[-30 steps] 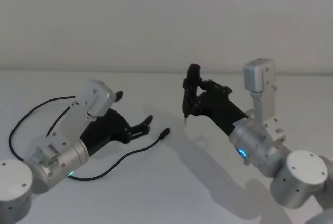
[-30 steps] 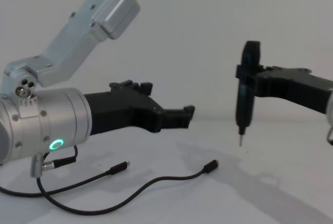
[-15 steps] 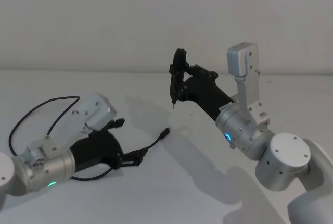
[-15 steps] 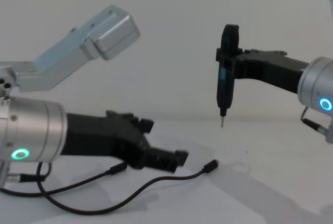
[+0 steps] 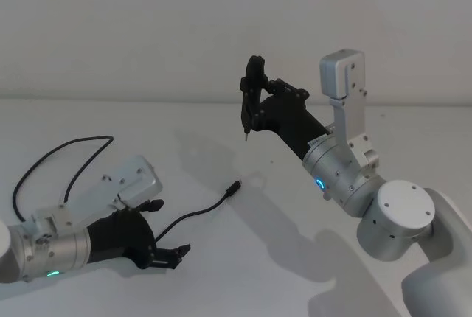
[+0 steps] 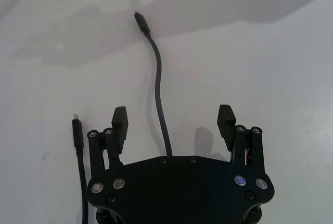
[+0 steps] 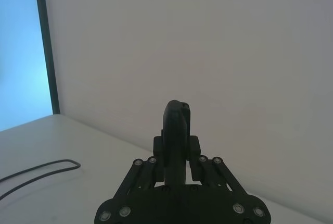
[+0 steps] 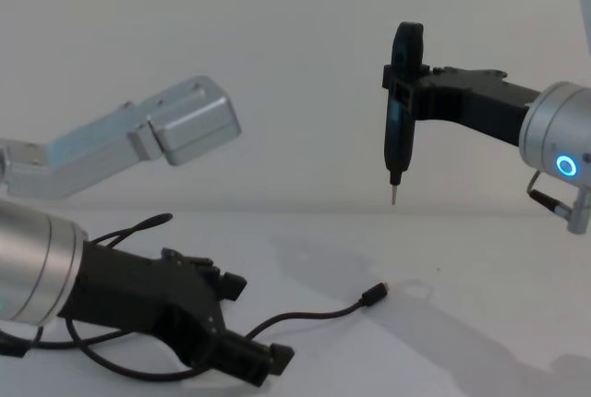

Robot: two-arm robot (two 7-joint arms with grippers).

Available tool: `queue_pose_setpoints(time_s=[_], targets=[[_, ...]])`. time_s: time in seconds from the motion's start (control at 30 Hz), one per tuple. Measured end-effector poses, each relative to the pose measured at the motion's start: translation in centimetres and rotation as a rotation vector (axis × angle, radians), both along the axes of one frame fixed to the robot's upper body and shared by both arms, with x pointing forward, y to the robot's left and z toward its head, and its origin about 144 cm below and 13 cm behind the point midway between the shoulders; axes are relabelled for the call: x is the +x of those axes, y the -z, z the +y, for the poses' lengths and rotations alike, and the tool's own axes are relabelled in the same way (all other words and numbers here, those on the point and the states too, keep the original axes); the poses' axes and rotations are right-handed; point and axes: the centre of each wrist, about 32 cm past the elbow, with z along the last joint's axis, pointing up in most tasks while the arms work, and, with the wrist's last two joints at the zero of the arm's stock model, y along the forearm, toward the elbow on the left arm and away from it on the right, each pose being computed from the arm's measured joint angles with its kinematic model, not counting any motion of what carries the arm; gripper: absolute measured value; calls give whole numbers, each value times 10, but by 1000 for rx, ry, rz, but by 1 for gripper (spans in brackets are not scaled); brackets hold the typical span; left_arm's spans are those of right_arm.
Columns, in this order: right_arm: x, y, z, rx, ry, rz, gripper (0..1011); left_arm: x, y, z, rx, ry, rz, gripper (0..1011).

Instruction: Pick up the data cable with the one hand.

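**Left gripper**: at the lower left of the head view, low over the white table. Its jaws are spread wide and hold nothing. In the chest view it sits at the lower left of the frame, angled downward, with the lower fingertip close to the table surface. Contact with the table cannot be made out.

**Data cable**: lies slack on the table.
- In the left wrist view it runs from a plug at the upper left of the frame down the middle.
- It then passes between the two fingers and disappears under the gripper body.
- A second plug lies just outside one finger, at the left of that frame.
- In the head view the rest of the cord curves off in a loose loop toward the left edge.

**Right gripper**: at the upper centre of the head view. It is closed on a pen-like tool whose metal tip points down. It is held high above the table and well apart from the cable, and has been moving upward with the tool.

**Progress:** the approach looks essentially complete, since the open jaws straddle the cord. No grasp has been made, and the cable rests wholly on the table. By this reading, what is left is any final lowering, closing the jaws on the thin cord, and lifting it clear.
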Motion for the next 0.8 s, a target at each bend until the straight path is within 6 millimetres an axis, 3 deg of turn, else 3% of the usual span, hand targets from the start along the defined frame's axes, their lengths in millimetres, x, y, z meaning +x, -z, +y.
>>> queue_pose_setpoints(time_s=[0.37, 0.8], targets=[[0, 0, -1, 6, 4, 0, 275, 11, 8, -7, -4, 5, 7, 1001], [-2, 4, -3, 15, 5, 13, 275, 27, 20, -24, -139, -1, 63, 1001]])
